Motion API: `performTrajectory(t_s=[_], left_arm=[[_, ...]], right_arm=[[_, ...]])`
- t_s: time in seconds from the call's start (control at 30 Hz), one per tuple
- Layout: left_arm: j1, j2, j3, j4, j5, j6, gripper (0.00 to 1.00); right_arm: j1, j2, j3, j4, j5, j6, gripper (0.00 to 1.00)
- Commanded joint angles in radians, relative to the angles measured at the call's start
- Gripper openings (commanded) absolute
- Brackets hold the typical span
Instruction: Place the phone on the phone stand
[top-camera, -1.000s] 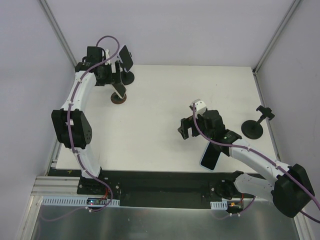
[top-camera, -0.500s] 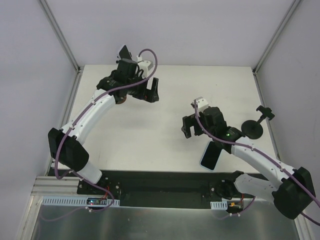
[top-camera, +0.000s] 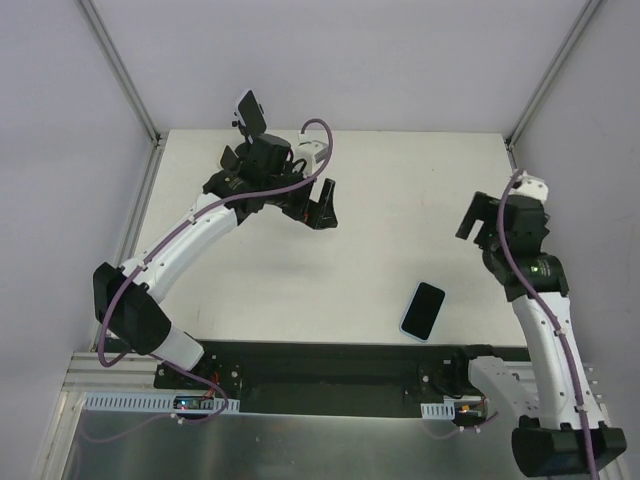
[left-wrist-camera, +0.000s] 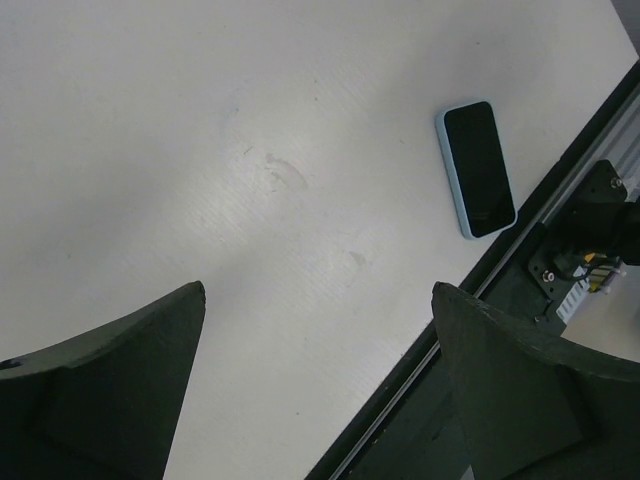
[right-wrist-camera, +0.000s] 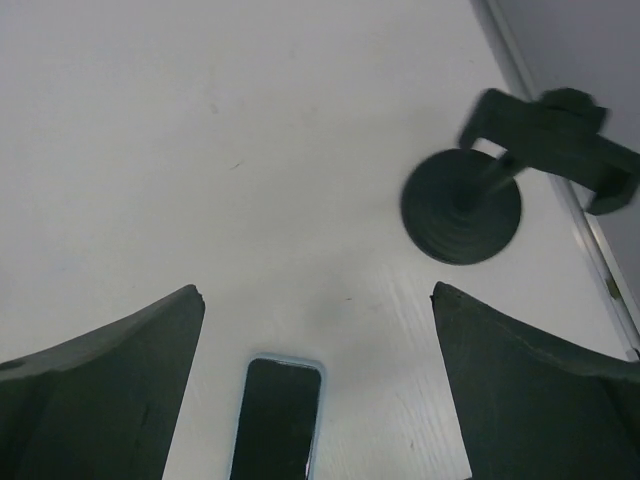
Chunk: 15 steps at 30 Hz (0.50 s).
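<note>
A black phone in a light blue case (top-camera: 423, 309) lies flat near the table's front edge, free of both grippers. It also shows in the left wrist view (left-wrist-camera: 478, 168) and the right wrist view (right-wrist-camera: 280, 415). The black phone stand (right-wrist-camera: 462, 205), a round base with an empty clamp, stands at the right edge; in the top view my right arm hides it. My right gripper (top-camera: 482, 222) is open and empty, above the table between phone and stand (right-wrist-camera: 318, 300). My left gripper (top-camera: 318, 213) is open and empty over the table's middle (left-wrist-camera: 318, 300).
Another stand with a dark slab (top-camera: 250, 112) on it is at the back left, behind my left arm. The table's black front rail (left-wrist-camera: 560, 250) runs just beyond the phone. The right table edge and frame post (right-wrist-camera: 560, 190) pass close by the stand.
My left arm swung from the back left corner toward the middle. My right arm moved from over the phone to the right edge, uncovering the phone and covering the stand in the top view.
</note>
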<state>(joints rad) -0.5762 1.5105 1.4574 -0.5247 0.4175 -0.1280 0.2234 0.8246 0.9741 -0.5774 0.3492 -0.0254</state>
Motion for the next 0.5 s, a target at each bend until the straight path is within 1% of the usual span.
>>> performTrajectory(t_s=[0.0, 0.03, 0.13, 0.17, 0.2, 0.23, 0.37, 0.47], left_arm=[[-0.005, -0.018, -0.003, 0.051, 0.078, -0.036, 0.94], [-0.010, -0.016, -0.017, 0.061, 0.078, -0.036, 0.94], [-0.010, 0.008, -0.019, 0.069, 0.087, -0.048, 0.94], [-0.008, 0.008, -0.017, 0.069, 0.127, -0.056, 0.94], [-0.011, 0.005, -0.017, 0.071, 0.136, -0.059, 0.94], [-0.011, -0.004, -0.025, 0.086, 0.139, -0.059, 0.94], [-0.011, -0.018, -0.025, 0.086, 0.151, -0.070, 0.94], [-0.013, -0.036, -0.028, 0.089, 0.149, -0.065, 0.94]], right_arm=[[-0.255, 0.045, 0.066, -0.111, -0.099, 0.084, 1.00], [-0.338, 0.056, 0.074, -0.117, -0.093, 0.114, 1.00], [-0.480, 0.086, 0.109, -0.142, -0.125, 0.136, 1.00], [-0.498, 0.093, 0.115, -0.142, -0.122, 0.130, 1.00], [-0.509, 0.099, 0.118, -0.139, -0.113, 0.127, 1.00], [-0.522, 0.111, 0.118, -0.137, -0.077, 0.128, 1.00], [-0.544, 0.149, 0.135, -0.122, -0.024, 0.122, 1.00], [-0.544, 0.171, 0.121, -0.060, -0.010, 0.119, 1.00]])
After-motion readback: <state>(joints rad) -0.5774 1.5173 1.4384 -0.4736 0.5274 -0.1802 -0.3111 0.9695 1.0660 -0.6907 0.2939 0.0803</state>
